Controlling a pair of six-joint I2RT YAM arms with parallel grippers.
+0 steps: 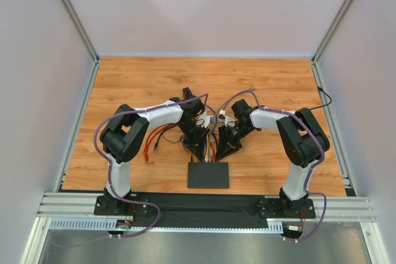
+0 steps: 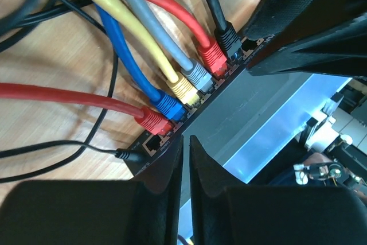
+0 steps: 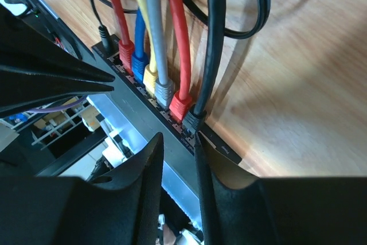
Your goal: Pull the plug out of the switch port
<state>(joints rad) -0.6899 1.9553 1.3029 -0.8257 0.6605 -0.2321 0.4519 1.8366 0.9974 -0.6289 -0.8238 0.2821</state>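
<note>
While poised low over the wooden table [image 1: 154,85], flanking the far edge of the switch [image 1: 208,176], flat and black at the near middle between the 2 arm bases, sockets along that far edge. Over on the left: left gripper [image 2: 186,139] down at the left end of the socket row, fingers [image 2: 169,170] with only a thin slit between them, pinching nothing, tips over the switch's top just beside the red plug [image 2: 153,121]. Just left of that, a small black barrel plug [image 2: 127,154] on a thin lead. Then along the row, 6 seated side by side: red plug, blue plug [image 2: 169,106], yellow plug [image 2: 184,90], grey plug [image 2: 199,76], 2nd red plug [image 2: 213,58], black plug [image 2: 228,38], cables trailing away across the wood. And at the right end, right gripper [image 3: 179,139], spread wider, gripping nothing, 1 fingertip just beside the black plug; touching or not, impossible to tell.
</note>
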